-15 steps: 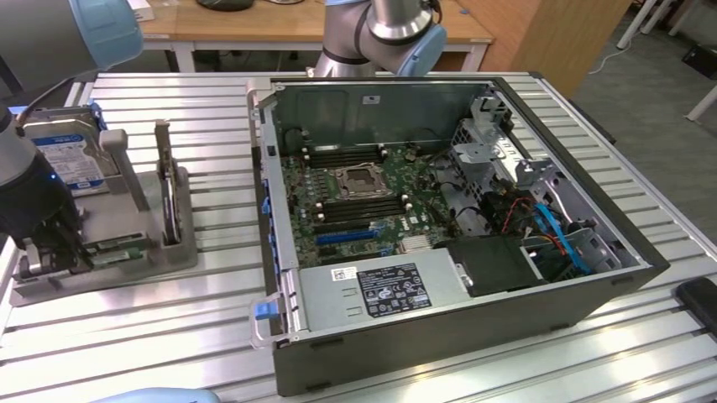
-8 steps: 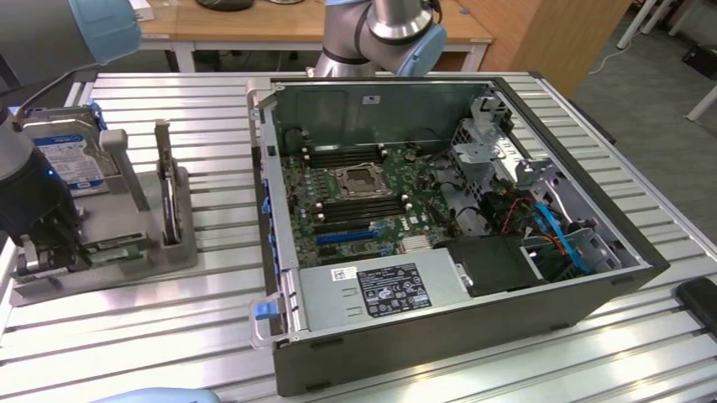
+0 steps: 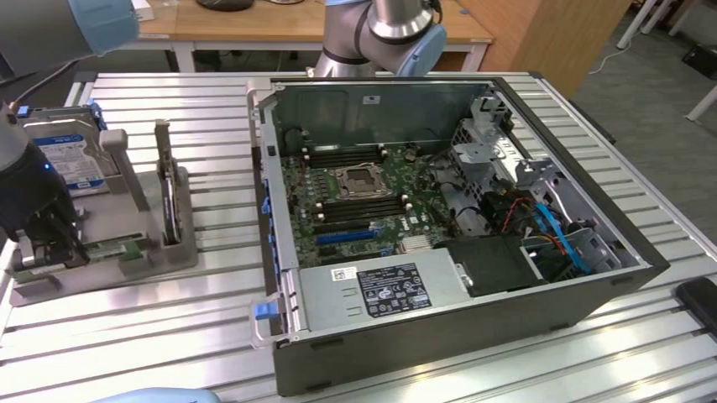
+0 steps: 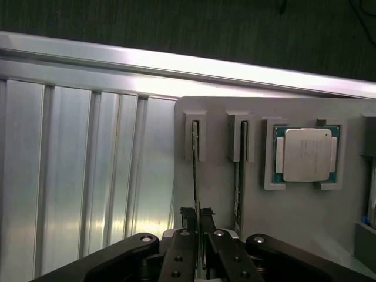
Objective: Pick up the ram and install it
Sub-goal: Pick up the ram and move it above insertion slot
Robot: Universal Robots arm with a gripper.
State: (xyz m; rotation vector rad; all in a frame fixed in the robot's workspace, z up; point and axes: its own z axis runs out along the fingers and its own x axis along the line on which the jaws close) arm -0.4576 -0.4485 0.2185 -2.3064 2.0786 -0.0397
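Pincer [image 4: 198, 217] is down over the grey holder tray [image 4: 294, 223], jaws closed on either side of the ram [image 4: 195, 164] and clamped on it. The ram stands on edge, far end seated in its tray slot. A second stick [image 4: 239, 170] is in the slot just beside it, with the CPU [image 4: 305, 154] in a pocket beyond. The tray sits on the slatted surface [image 4: 82, 176], to the exterior view's left of the open PC case [image 3: 448, 336].
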